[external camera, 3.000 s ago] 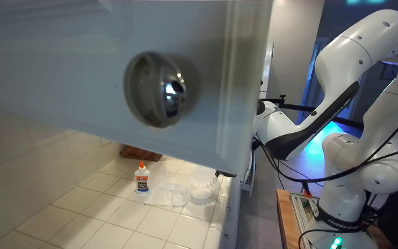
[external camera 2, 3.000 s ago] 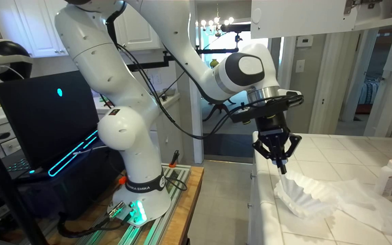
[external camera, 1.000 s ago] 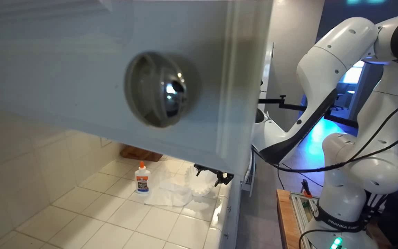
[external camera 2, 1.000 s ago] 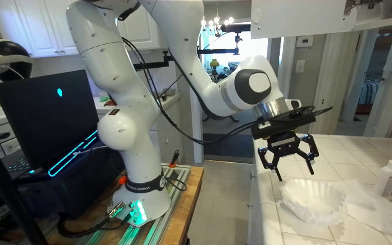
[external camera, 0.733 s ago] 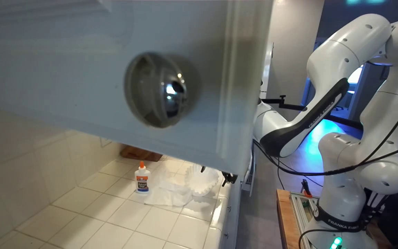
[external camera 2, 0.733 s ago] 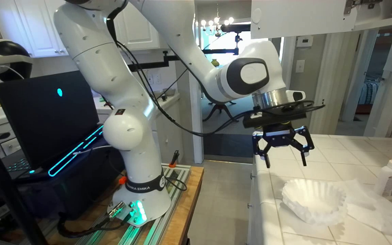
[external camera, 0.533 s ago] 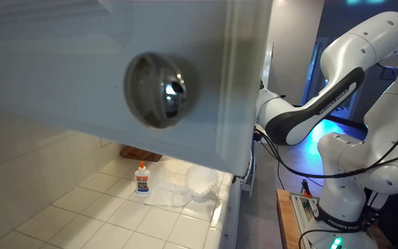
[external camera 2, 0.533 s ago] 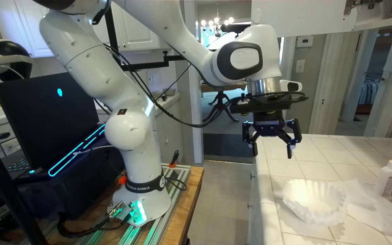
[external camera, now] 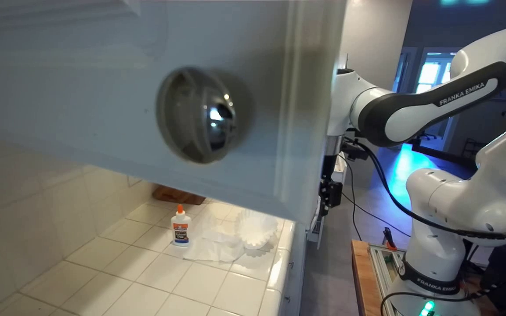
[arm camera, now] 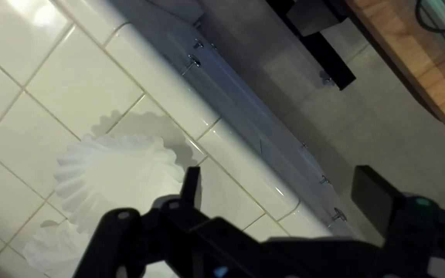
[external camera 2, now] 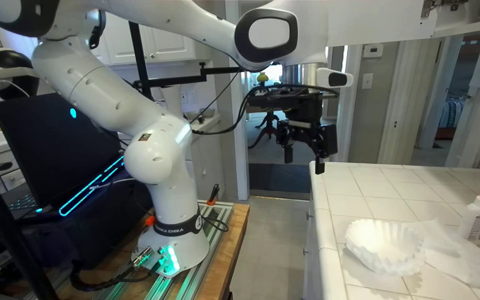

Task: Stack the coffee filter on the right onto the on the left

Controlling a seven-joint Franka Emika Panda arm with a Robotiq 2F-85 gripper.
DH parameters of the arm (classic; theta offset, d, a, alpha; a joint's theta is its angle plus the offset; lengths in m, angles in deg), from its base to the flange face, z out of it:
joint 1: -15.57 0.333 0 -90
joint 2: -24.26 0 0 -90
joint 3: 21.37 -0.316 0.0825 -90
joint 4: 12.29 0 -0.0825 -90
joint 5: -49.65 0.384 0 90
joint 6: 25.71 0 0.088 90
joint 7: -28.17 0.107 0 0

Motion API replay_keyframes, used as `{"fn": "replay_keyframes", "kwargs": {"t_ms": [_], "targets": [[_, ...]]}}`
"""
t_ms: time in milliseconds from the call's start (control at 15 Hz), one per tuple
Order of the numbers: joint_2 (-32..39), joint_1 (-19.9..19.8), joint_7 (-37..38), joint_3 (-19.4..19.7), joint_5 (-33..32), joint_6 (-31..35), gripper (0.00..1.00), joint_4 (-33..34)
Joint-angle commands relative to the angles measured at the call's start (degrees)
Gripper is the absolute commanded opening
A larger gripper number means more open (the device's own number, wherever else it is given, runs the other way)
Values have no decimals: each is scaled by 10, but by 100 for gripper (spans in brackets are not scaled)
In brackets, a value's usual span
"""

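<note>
A white fluted coffee filter [external camera 2: 383, 246] sits cup-like on the tiled counter, its hollow facing up. Touching or overlapping its side is a flatter, crumpled white filter [external camera 2: 469, 260]; where they meet I cannot make out the edges. Both exterior views show the pair, the cup-like filter [external camera: 256, 229] beside the crumpled filter [external camera: 218, 246]. In the wrist view the fluted filter [arm camera: 118, 170] lies left of my gripper [arm camera: 278, 173], which partly covers it. High above the counter's edge, well clear of both filters, the gripper [external camera 2: 304, 160] is open with nothing between its fingers.
A glue bottle [external camera 2: 478, 216] with an orange cap stands beside the crumpled filter. An open cabinet door [external camera: 103, 87] hangs over the counter, hiding part of the arm in an exterior view. The rounded counter edge [arm camera: 245, 162] drops to the floor. A wooden board [external camera: 178, 194] lies farther back.
Three seconds ago the gripper was shut at the fluted filter's rim, which was tilted up. It has opened, risen and drawn back toward the robot base; the filter now rests on the counter.
</note>
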Motion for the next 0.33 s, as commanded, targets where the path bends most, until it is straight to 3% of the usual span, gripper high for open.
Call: {"fn": "replay_keyframes", "kwargs": {"t_ms": [0,267], "targets": [[-8,-11,5,-7,12,-5,100,1],[-16,-14,17,-7,17,-8,100,1]]}}
